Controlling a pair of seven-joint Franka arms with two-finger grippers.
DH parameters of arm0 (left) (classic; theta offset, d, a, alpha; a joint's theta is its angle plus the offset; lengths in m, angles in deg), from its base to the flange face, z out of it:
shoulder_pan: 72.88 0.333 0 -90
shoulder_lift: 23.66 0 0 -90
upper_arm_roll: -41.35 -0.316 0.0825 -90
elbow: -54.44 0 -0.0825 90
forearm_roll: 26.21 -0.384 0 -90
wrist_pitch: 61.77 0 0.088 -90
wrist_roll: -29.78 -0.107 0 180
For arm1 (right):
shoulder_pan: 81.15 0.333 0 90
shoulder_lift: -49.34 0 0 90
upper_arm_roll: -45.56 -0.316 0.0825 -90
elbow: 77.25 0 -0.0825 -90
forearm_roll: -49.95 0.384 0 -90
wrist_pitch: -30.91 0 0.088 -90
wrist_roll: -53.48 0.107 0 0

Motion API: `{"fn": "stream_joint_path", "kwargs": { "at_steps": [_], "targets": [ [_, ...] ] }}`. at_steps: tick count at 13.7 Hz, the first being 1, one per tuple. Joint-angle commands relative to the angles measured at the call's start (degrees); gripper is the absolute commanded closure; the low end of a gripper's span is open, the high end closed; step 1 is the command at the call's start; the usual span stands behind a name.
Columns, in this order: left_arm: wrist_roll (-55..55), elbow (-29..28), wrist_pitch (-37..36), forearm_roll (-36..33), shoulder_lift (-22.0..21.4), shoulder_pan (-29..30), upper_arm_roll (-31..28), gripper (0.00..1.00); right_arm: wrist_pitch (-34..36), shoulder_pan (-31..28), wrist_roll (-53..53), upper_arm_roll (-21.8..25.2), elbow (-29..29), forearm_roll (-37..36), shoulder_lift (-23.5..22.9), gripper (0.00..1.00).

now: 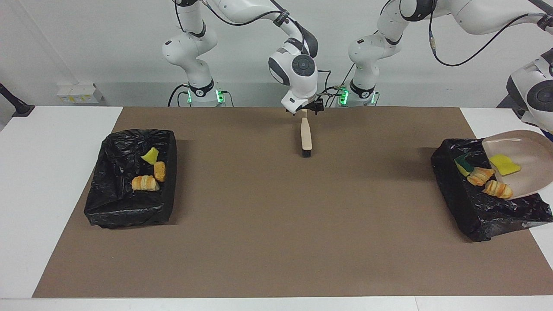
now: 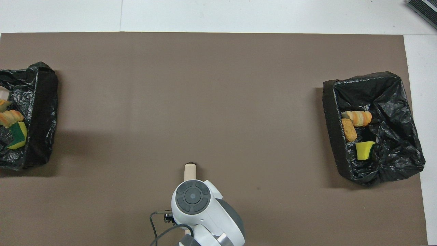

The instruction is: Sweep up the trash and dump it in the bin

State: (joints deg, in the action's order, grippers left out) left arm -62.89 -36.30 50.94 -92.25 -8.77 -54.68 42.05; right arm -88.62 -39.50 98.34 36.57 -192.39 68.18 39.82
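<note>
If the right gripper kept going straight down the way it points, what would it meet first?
Most likely the brush. The right gripper points down at its handle end, the end nearest the robots, lying on the brown mat. Whether it already touches the handle I cannot tell.
</note>
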Motion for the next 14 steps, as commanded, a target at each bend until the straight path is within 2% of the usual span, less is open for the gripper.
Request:
{"fn": "stream_joint_path", "kwargs": {
  "at_steps": [1,4,6,8,11,14],
  "targets": [
    [5.04,-7.87,-0.56,-7.85,-7.23,-0.09,-0.61,1.0,0.69,-5.24,-1.62,-0.32,-1.05,-1.44,7.04,0.0],
    [4.6,-7.96,-4.24,-8.41,-9.52,-1.14,-0.18,1.0,5.77,-10.52,-1.44,-0.15,-0.96,-3.71,12.24,0.0],
    [5.04,-7.62,-5.92,-7.01,-9.7,-3.25,0.0,1.0,10.25,-13.51,-1.97,-0.15,0.17,-11.6,15.92,0.0],
    [5.3,-7.0,-6.71,1.3,-10.49,-5.62,0.27,1.0,16.92,-19.56,-5.63,0.81,4.64,-12.07,18.05,0.0],
    [5.3,-6.47,-6.71,12.57,-10.84,-7.73,0.7,1.0,24.14,-26.68,-11.1,1.87,12.55,-13.3,17.97,0.0],
    [9.41,-6.99,-6.54,28.28,-10.93,-7.91,0.62,1.0,24.95,-32.23,-13.03,1.96,17.39,-14.27,17.09,0.0]
  ]
}}
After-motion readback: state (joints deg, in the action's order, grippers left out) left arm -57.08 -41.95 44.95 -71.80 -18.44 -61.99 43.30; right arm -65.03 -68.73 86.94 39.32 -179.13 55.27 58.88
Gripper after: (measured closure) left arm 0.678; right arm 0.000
